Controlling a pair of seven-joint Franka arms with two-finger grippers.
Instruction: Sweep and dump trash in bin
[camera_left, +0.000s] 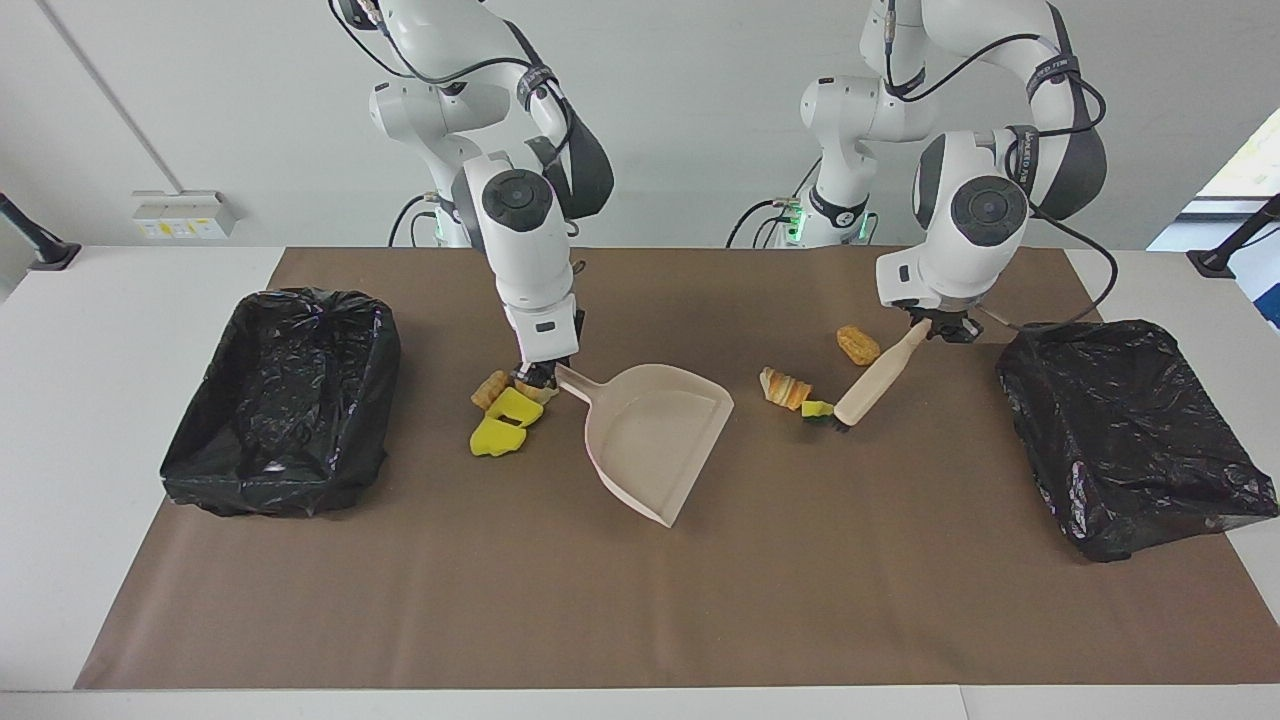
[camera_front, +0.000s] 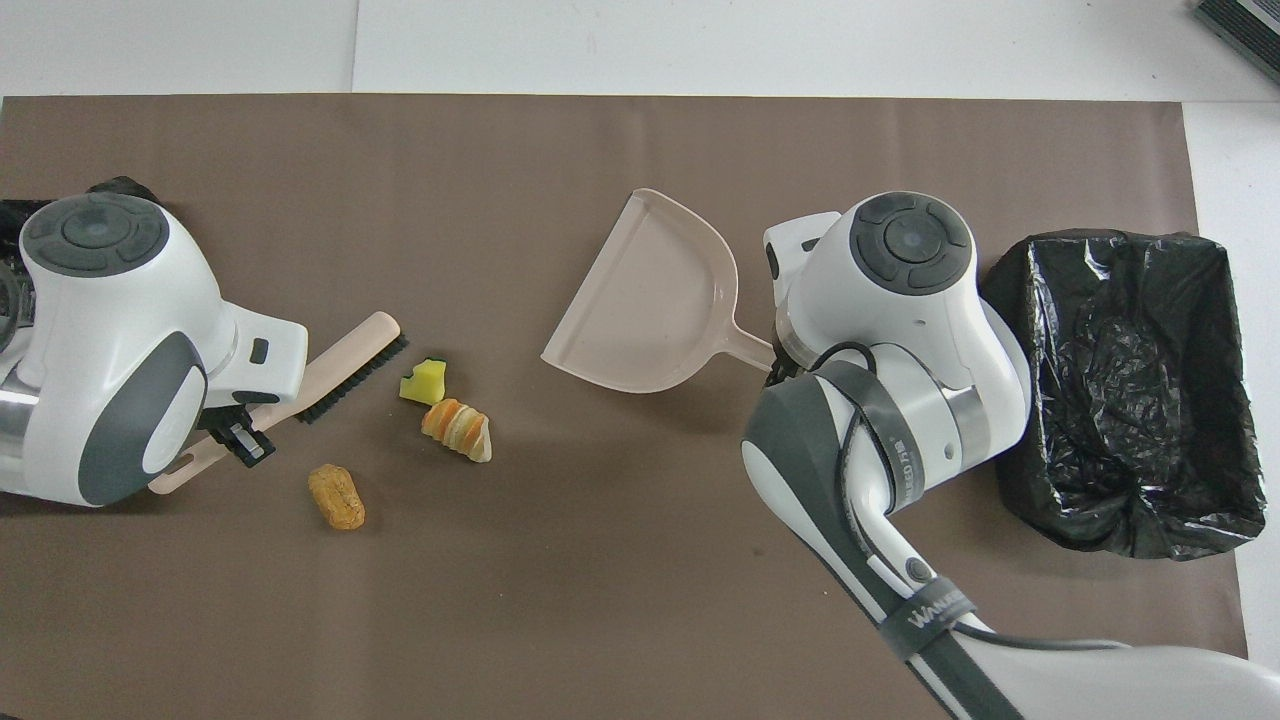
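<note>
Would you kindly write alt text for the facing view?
The right gripper holds the dustpan handle; the left gripper holds a brush beside trash pieces. A black-lined bin sits at each table end.

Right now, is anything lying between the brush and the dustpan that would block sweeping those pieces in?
Nothing visible does. The green-backed sponge bit sits at the brush bristles with the striped roll beside it, and only bare mat separates them from the dustpan.

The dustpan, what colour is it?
The dustpan is a pale beige-pink all over, handle included. The overhead view shows it best.
</note>
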